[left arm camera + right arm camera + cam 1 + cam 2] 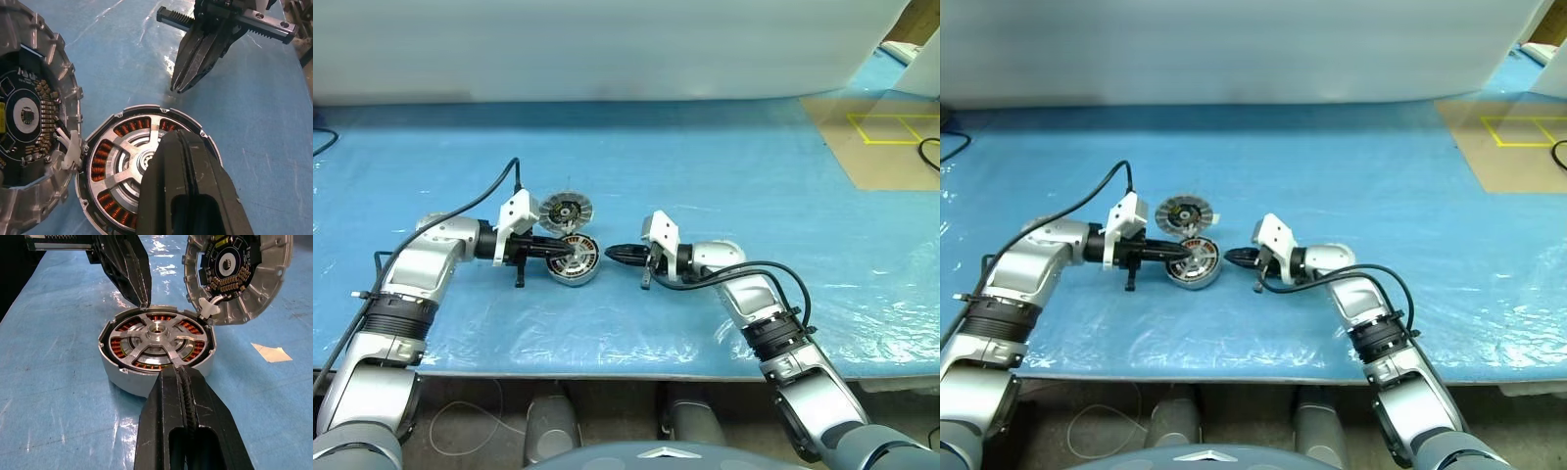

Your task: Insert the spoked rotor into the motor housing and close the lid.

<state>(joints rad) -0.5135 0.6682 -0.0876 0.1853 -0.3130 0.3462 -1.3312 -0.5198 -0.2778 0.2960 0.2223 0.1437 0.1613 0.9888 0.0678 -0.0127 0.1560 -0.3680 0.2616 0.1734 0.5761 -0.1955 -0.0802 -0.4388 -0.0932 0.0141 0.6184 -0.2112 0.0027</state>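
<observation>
1. Left pincer (pixel 570 251): fingers pressed together, nothing held, tips over the motor housing (pixel 574 260).
2. Right pincer (pixel 610 255): fingers together, empty, tip just beside the housing, apart from it.
3. Spoked rotor (pixel 155 340) seated inside the housing.
4. Lid (pixel 566 210) open, tilted, on the far side of the left pincer, touching the housing rim.

Counted on blue sheet (pixel 705 176): 1 motor housing (pixel 156 350), 1 spoked rotor (pixel 155 339) seated inside, 1 lid (pixel 239 276), 2 grippers: left gripper (pixel 570 251), right gripper (pixel 610 255).
</observation>
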